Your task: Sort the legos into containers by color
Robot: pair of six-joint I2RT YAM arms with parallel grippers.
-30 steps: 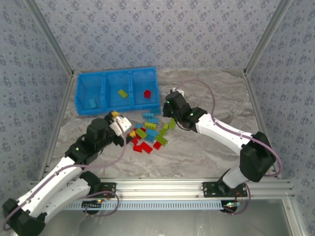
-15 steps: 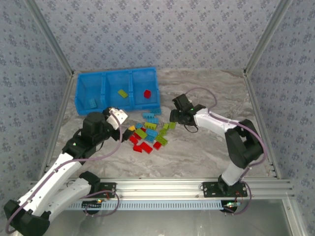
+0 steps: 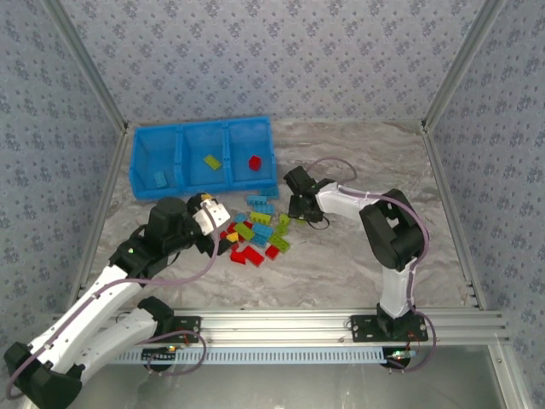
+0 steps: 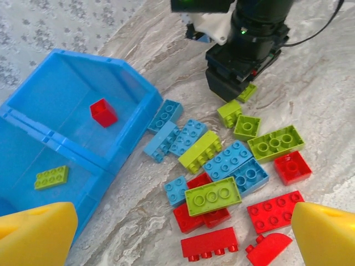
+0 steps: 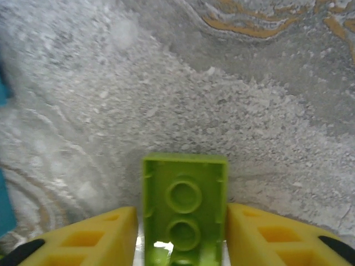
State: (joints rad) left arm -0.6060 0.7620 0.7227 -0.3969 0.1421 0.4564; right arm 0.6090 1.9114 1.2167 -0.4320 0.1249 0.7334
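Progress: three legos point(image 3: 212, 161) in tray point(image 3: 201, 124), pile point(image 3: 255, 234) left on counter point(image 3: 358, 264); left fingers point(image 4: 33, 233) spread, right fingers point(image 5: 89, 238) straddle lime brick point(image 5: 186, 205), grip unclear.

Seven green legos point(image 4: 213, 195), seven blue point(image 4: 227, 160), red point(image 4: 274, 210) (about seven), three compartments point(image 3: 202, 126)

Holds left gripper point(image 4: 180, 238) wide open, high. Holds right arm point(image 3: 387, 230) sharply bent, right gripper point(image 5: 183, 233) pointing down, fingers point(image 5: 89, 235) near together.
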